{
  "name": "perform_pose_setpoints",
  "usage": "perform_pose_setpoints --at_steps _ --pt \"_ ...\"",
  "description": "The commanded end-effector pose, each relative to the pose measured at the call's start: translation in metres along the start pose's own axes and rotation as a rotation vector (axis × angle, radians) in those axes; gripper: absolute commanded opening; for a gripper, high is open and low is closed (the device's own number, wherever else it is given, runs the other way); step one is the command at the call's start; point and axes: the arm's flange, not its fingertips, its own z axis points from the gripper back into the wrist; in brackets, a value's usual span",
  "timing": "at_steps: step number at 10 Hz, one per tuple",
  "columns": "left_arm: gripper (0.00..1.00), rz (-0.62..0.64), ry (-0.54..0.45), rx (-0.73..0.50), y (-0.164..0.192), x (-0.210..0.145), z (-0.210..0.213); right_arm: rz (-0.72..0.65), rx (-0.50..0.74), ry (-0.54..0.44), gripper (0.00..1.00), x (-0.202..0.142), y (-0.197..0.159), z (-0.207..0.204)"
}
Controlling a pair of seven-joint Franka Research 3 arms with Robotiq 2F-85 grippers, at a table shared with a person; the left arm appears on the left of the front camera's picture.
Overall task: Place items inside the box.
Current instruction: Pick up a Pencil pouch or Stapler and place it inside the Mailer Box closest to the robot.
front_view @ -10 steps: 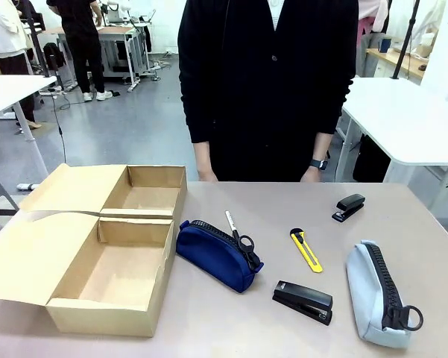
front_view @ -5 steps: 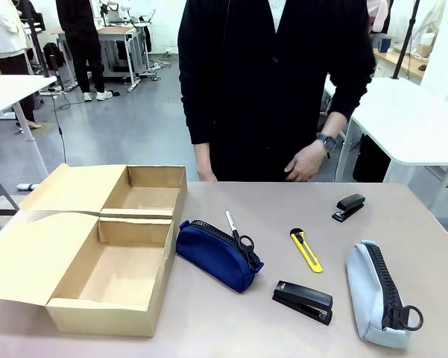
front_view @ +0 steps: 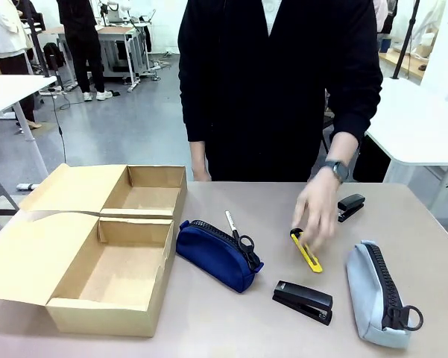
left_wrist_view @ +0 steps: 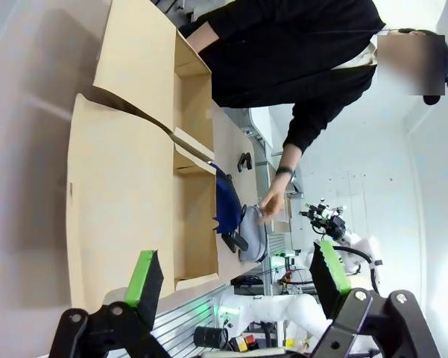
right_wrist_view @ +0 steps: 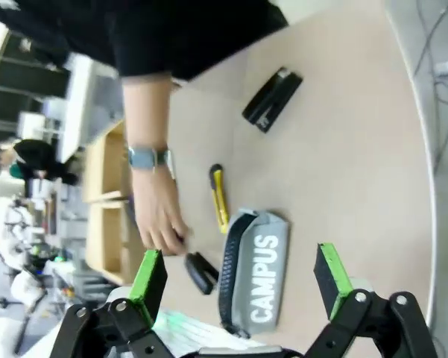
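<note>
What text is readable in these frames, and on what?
"CAMPUS": white capitals on the side of the grey pouch, read in the right wrist view.
No legible print on the near stapler, far stapler, knife, navy pouch or box.

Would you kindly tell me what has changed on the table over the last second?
The person's hand, the one with the watch, came from the person's side out over the table, in the air above the yellow utility knife; it is not touching the knife, and the knife has not shifted. The box, navy pouch, grey-blue pouch, scissors, near stapler and far stapler stayed put.
</note>
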Motion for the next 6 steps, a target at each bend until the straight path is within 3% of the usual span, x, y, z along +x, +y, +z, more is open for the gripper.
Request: perform_pose_setpoints --at_steps 1,3,6 --pt "1.0 -0.022 -0.011 -0.024 -0.001 0.001 0.0 -0.169 0.091 -0.079 1.0 -0.01 -0.054 0.069" --pt "1.0 -0.022 -0.011 -0.024 -0.001 0.001 0.0 -0.177 0.117 -0.188 1.0 -0.044 -0.072 0.097" --pt "1.0 -0.022 -0.011 -0.024 -0.001 0.001 0.0 -0.149 0.094 -0.2 1.0 -0.047 -0.07 0.089"
